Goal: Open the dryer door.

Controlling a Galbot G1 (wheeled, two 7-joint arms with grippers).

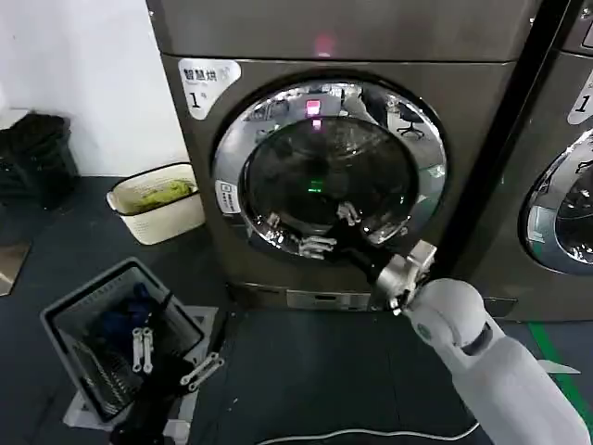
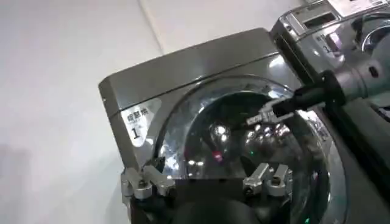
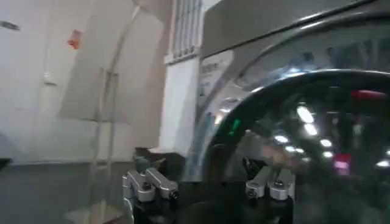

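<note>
The dryer door (image 1: pixel 329 167) is a round porthole with a wide chrome ring and dark domed glass, lying flush in the grey machine front. My right gripper (image 1: pixel 330 230) reaches up to the lower part of the glass, open, with nothing between its fingers. I cannot tell whether it touches the door. In the right wrist view the gripper (image 3: pixel 210 182) sits right at the dark glass edge and chrome ring (image 3: pixel 213 122). The left wrist view shows the door (image 2: pixel 244 140) and the right gripper (image 2: pixel 262 117) against it. My left gripper (image 1: pixel 171 360) hangs low and open over a basket.
A grey laundry basket (image 1: pixel 69 320) with dark clothes stands on the floor at the left front. A cream basket (image 1: pixel 162 218) with green cloth sits beside the dryer. A second machine (image 1: pixel 565 195) stands at the right. A white cable (image 1: pixel 371 432) lies on the dark floor.
</note>
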